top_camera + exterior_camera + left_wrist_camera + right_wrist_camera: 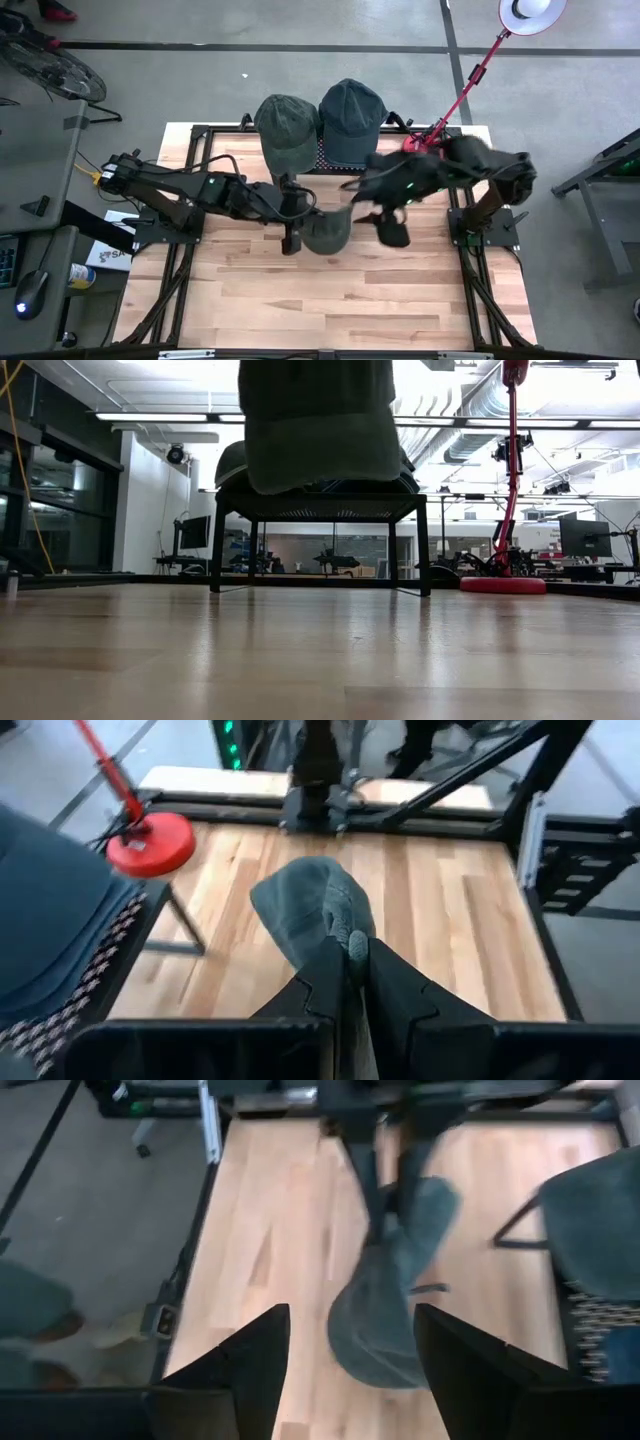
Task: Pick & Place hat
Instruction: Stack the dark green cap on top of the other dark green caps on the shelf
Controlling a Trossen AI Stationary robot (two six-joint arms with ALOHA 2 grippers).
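Observation:
A grey-green hat (328, 232) hangs over the middle of the wooden table, and my left gripper (352, 960) is shut on it. In the low view the hat (320, 425) hangs clear of the tabletop. My right gripper (350, 1370) stands open just to the right of the hat (385, 1310) and a little above it, touching nothing. Two more hats, one green (285, 130) and one dark blue-grey (352, 120), rest on a black stand (320, 510) at the far middle. My left gripper pinches the hat's edge (348, 935) between its two shut fingers, coming from the table's left and slanting slightly down. Which part of the hat that edge is, I cannot tell. The hat hangs beyond and below the fingers, lifted clear of the table.
A red lamp's round base (420, 140) sits at the far right beside the stand, and its arm slants up to a white shade (530, 10). Bare wood (330, 300) fills the near half of the table. Black frame rails run along both sides.

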